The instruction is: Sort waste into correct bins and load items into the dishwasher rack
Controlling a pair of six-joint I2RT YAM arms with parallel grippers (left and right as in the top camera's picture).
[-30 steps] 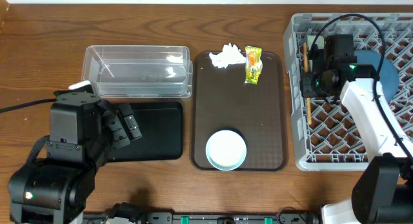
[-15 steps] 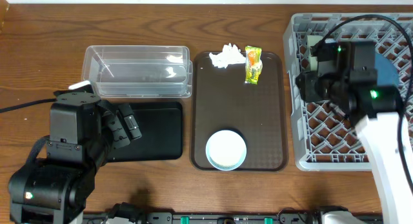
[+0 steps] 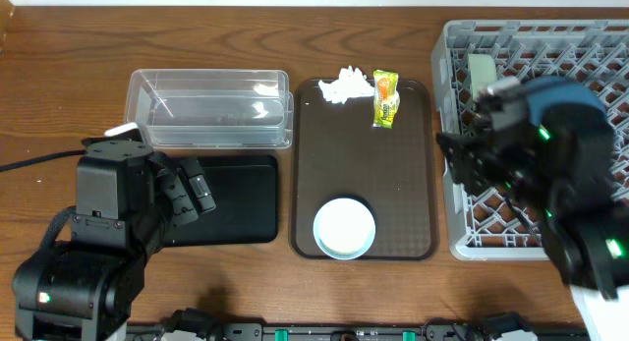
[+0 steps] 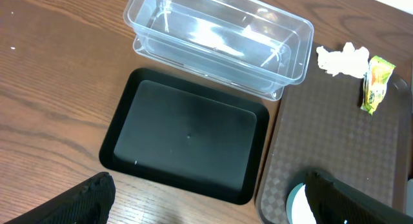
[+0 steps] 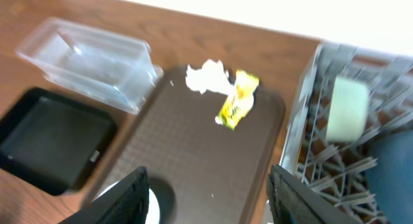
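Observation:
A crumpled white tissue [image 3: 344,85] and a yellow-green-orange snack wrapper [image 3: 385,97] lie at the far end of the brown serving tray [image 3: 393,174]. A white bowl [image 3: 344,228] sits at its near end. The clear tub [image 3: 211,108] and black tray [image 3: 236,198] stand to the left. The grey dishwasher rack [image 3: 462,238] at the right holds a dark blue bowl [image 3: 575,93] and a mint-green cup [image 5: 348,108]. My right gripper [image 5: 210,198] is open and empty, high over the rack's left edge [image 3: 454,149]. My left gripper [image 4: 206,208] is open and empty beside the black tray. The rice is not visible.
The right arm's body [image 3: 550,174] covers much of the rack in the overhead view. The left arm's base [image 3: 98,233] sits at the front left of the wooden table. The right wrist view is blurred.
My right arm has swung from the rack's back toward the front and risen toward the camera, its gripper now facing the brown tray. The left arm has not moved.

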